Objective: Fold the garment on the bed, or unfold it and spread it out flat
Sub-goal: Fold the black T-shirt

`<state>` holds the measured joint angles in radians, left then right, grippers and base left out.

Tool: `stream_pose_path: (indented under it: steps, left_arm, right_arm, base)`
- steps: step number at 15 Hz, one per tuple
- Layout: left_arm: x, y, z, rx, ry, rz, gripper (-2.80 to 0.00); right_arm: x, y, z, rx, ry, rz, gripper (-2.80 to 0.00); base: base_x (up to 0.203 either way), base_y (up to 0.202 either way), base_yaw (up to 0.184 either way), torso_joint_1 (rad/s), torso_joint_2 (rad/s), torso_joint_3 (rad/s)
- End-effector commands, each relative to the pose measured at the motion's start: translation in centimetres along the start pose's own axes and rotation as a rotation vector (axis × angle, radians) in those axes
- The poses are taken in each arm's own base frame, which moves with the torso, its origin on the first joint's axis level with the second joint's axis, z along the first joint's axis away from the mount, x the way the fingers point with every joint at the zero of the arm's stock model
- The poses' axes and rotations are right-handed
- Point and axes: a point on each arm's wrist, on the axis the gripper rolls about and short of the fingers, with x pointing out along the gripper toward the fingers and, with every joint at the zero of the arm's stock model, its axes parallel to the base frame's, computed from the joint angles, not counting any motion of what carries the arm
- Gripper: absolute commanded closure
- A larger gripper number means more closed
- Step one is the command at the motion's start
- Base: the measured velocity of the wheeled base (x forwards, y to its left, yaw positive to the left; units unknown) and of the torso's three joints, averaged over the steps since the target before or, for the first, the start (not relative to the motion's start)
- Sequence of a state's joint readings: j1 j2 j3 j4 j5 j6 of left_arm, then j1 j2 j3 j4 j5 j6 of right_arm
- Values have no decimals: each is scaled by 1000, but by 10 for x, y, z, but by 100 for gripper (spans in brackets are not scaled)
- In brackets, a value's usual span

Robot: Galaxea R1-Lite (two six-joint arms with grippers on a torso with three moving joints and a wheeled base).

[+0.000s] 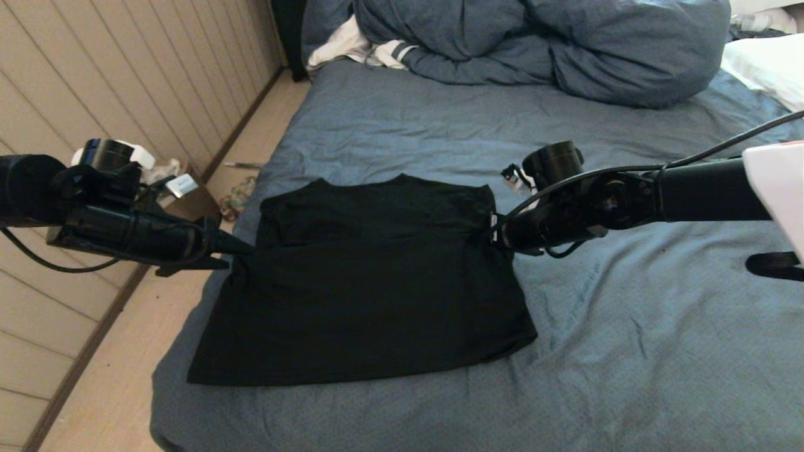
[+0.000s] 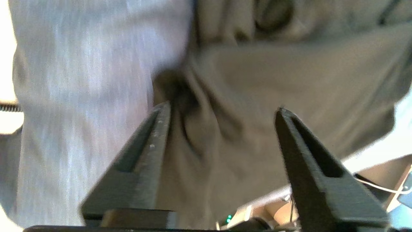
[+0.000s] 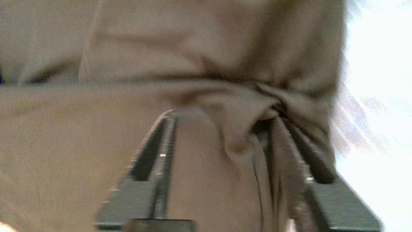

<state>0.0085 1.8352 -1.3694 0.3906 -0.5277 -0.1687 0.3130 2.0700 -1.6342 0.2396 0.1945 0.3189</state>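
Observation:
The garment (image 1: 377, 301), plain black side up, lies on the bed (image 1: 628, 351) with its lower part folded up over the upper part. My left gripper (image 1: 242, 248) is at the shirt's left edge, at the upper edge of the folded part. In the left wrist view its gripper (image 2: 224, 107) is open, with loose garment (image 2: 257, 80) cloth lying between the spread fingers. My right gripper (image 1: 496, 235) is at the shirt's right edge, level with the left one. In the right wrist view this gripper (image 3: 223, 116) is open too, and a bunch of garment (image 3: 244, 109) cloth rests against one finger.
A bunched blue duvet (image 1: 534, 50) fills the head of the bed, with a white striped cloth (image 1: 352, 47) beside it and a white pillow (image 1: 772, 66) at the far right. The bed's left edge drops to a floor with clutter (image 1: 188, 188) along a panelled wall.

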Motion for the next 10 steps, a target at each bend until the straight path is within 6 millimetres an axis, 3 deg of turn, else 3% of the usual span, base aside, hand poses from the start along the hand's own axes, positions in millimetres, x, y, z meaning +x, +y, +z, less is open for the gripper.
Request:
stream_pose_path:
  steps: [1, 3, 5, 7, 10]
  left_arm:
    - [-24, -11, -10, 17, -33, -5, -280]
    - [-43, -18, -28, 23, -43, -2, -280]
    - [-53, -18, -42, 13, -42, 10, -280]
    - [-55, -16, -44, 8, -44, 14, -280]
    - [-77, -16, -72, -15, -57, 35, -280]
  right_arm:
    - [-19, 4, 0, -1, -17, 6, -280]
    - [-40, 4, -5, -2, -25, 4, -280]
    - [-51, 2, -13, -12, -13, -4, -280]
    - [-53, 1, -14, -13, -12, -7, -280]
    - [-77, -4, -30, -5, 3, -22, -280]
  base:
    - [0, 0, 0, 0, 0, 0]
    - [0, 0, 0, 0, 0, 0]
    - [0, 0, 0, 0, 0, 0]
    - [0, 0, 0, 0, 0, 0]
    - [0, 0, 0, 0, 0, 0]
